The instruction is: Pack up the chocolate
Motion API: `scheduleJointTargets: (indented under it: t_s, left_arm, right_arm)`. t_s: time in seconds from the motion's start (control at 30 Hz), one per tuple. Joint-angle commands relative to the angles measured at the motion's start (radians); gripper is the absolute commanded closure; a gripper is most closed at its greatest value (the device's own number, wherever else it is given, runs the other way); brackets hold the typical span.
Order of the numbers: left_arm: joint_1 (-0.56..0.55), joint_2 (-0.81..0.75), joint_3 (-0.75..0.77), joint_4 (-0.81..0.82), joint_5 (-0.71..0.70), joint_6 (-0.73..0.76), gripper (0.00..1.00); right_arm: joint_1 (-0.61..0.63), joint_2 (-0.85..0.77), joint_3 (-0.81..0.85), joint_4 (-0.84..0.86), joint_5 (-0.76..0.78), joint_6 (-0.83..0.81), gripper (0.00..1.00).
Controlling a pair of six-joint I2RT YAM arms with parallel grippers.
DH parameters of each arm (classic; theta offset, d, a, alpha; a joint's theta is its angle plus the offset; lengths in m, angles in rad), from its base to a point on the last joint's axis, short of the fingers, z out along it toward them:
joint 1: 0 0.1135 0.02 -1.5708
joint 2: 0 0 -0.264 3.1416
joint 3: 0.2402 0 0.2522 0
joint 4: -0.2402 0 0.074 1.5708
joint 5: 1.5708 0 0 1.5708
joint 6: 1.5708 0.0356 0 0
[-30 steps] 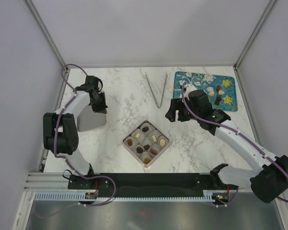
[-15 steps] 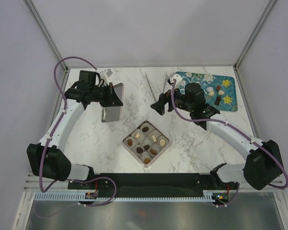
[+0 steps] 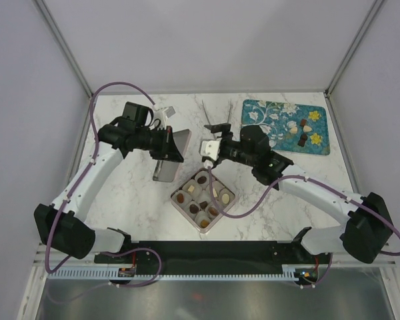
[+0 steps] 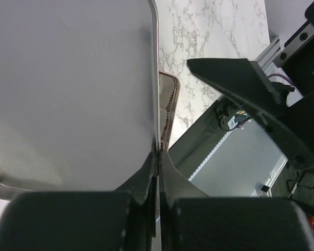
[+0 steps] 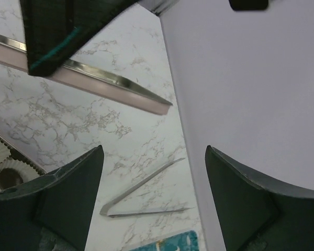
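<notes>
The chocolate sits mostly in paper cups inside a square box [image 3: 203, 199] at the table's middle; a few more pieces [image 3: 304, 127] lie on the teal flowered mat [image 3: 273, 110]. My left gripper [image 3: 171, 145] is shut on the edge of the box's metal lid [image 3: 165, 171], holding it tilted in the air just left of the box. In the left wrist view the lid [image 4: 68, 89] fills the left half, pinched between the fingers [image 4: 146, 175]. My right gripper [image 3: 211, 144] hangs open and empty above the box's far corner, facing the lid [image 5: 102, 78].
Metal tongs [image 3: 218, 119] lie on the marble behind the box, also seen between my right fingers [image 5: 141, 194]. A cup with a dark chocolate [image 5: 5, 177] shows at the right wrist view's left edge. White walls enclose the table.
My left arm has carried the lid rightward from the table's left side to beside the box. My right gripper has swung left from the mat to above the box, staying open.
</notes>
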Motion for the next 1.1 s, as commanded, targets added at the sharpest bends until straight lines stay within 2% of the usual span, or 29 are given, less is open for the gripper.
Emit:
scheduleJointTargets:
  t_s: [0.0,0.1,0.3,0.57,0.63,0.73,0.83,0.87,0.97,1.07]
  left_arm:
    - [-0.009,-0.039,0.063,-0.012,0.056,0.04,0.98]
    - [-0.012,-0.039,0.069,-0.015,0.058,0.041,0.98]
    - [-0.02,-0.039,0.066,-0.024,0.073,0.051,0.98]
    - [-0.04,-0.025,0.061,-0.033,0.065,0.054,0.98]
    - [-0.045,-0.024,0.061,-0.033,0.064,0.055,0.98]
    - [-0.045,-0.022,0.066,-0.041,0.055,0.063,0.98]
    - [-0.045,-0.021,0.077,-0.05,0.03,0.065,0.98]
    - [-0.045,-0.019,0.087,-0.049,0.013,0.061,0.98]
    - [-0.046,-0.004,0.13,-0.049,-0.066,0.028,0.98]
    - [-0.042,0.015,0.204,-0.049,-0.163,-0.02,0.91]
  right_arm:
    - [0.073,0.008,0.04,0.014,0.091,-0.289,0.14]
    - [0.133,0.014,0.026,0.054,0.135,-0.357,0.17]
    - [0.207,0.055,0.05,0.017,0.21,-0.504,0.24]
    - [0.239,0.144,0.099,-0.02,0.252,-0.64,0.3]
    - [0.241,0.16,0.101,-0.007,0.257,-0.66,0.34]
    - [0.241,0.184,0.096,0.017,0.267,-0.682,0.43]
    - [0.242,0.19,0.092,0.034,0.269,-0.68,0.59]
    - [0.241,0.195,0.087,0.036,0.269,-0.683,0.7]
    - [0.242,0.201,0.064,0.071,0.28,-0.673,0.88]
    - [0.244,0.192,0.037,0.103,0.278,-0.631,0.99]
